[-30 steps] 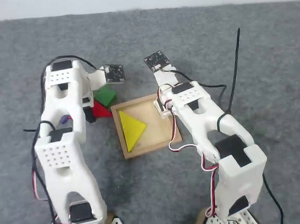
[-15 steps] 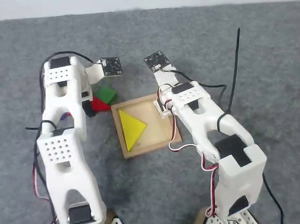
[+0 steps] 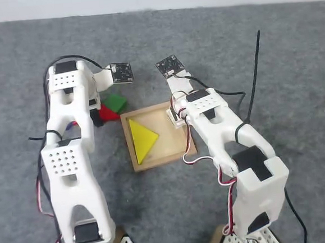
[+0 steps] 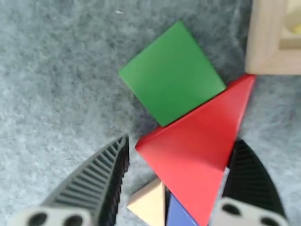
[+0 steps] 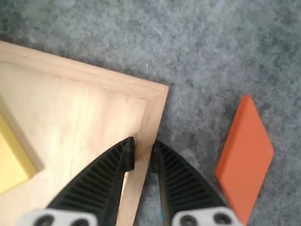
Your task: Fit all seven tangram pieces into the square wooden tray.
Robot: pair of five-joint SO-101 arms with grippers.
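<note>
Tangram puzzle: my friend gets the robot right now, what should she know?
Left gripper: open, around the red wooden triangle, which lies on the carpet with the green wooden square, small tan triangle and blue piece.
Right gripper: shut on the wall of the square wooden tray; the orange wooden parallelogram lies on the carpet beside it.
Done: yellow wooden triangle in the tray.
Left: all other pieces.

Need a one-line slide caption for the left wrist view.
Left claw open astride the red triangle, which lies against the green square; wooden tray corner nearby.
</note>
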